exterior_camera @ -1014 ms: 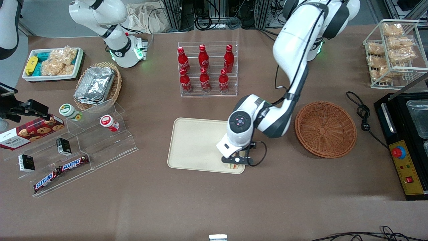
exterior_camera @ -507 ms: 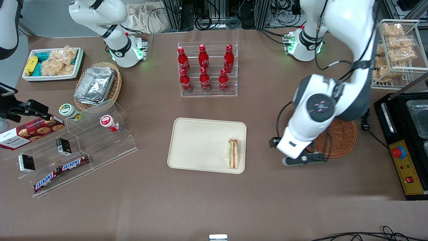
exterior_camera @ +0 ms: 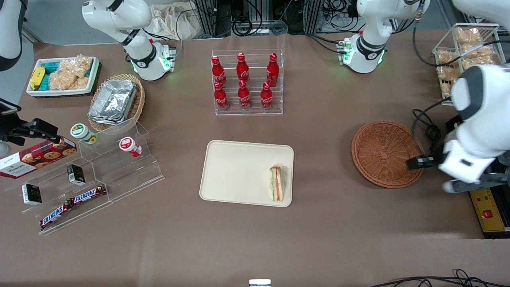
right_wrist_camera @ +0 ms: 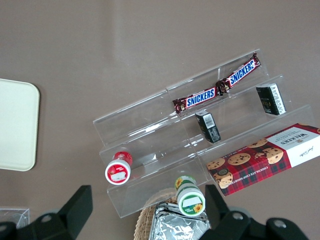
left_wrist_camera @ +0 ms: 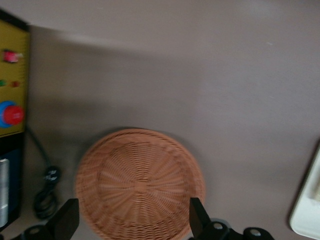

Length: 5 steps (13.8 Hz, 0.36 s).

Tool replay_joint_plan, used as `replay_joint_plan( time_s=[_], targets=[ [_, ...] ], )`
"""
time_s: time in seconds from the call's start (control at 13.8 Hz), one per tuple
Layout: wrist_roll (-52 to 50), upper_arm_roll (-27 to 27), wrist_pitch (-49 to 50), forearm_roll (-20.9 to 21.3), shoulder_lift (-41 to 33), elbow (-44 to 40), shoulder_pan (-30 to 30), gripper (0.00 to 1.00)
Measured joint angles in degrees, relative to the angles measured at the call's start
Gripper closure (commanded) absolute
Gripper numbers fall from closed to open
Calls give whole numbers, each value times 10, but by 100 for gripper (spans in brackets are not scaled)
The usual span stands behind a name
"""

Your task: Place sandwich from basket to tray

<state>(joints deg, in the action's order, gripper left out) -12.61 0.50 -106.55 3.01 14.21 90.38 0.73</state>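
The sandwich [exterior_camera: 277, 183] stands on its edge on the tray [exterior_camera: 235, 171], in the tray's corner nearest the front camera on the basket side, long axis running toward/away from the camera, filling facing up. The wicker basket [exterior_camera: 387, 153] holds nothing; the wrist view shows it bare too [left_wrist_camera: 140, 182]. The tool [exterior_camera: 468, 184] hangs released, fingers spread with nothing between them, above the counter's working-arm edge, partly over the yellow control box [exterior_camera: 487, 209]. The key relation: the basket sits between the tool and the tray, so the sandwich lies well apart from the tool, toward the counter's middle. Judging from this, the placement looks done and the coming move probably needs only a clear retreat, with no further approach to the sandwich.
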Motion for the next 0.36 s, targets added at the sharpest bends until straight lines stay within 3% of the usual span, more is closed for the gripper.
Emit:
replay_joint_plan(
  time_s=[0.36],
  targets=[
    [1, -9, 51, 0, 0, -58, -8, 0]
  ],
)
